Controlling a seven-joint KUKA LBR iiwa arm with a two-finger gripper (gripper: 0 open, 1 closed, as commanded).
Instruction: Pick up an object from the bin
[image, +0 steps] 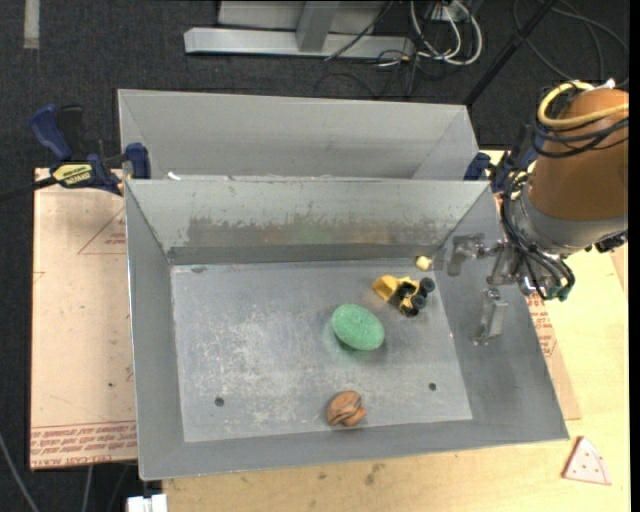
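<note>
My gripper (473, 292) hangs over the bin's right sloped wall, open, with nothing between its fingers. Just left of it on the bin floor lies a small yellow and black toy (403, 292). A tiny cream-coloured piece (424, 263) sits close above the toy, near the upper fingertip. A green oval lump (357, 327) rests further left, near the middle of the floor.
A brown rounded thing like a nut or small ball (345, 408) lies near the front edge of the floor. The arm with its orange cover stands over the bin's right rim. The left half of the floor is bare metal.
</note>
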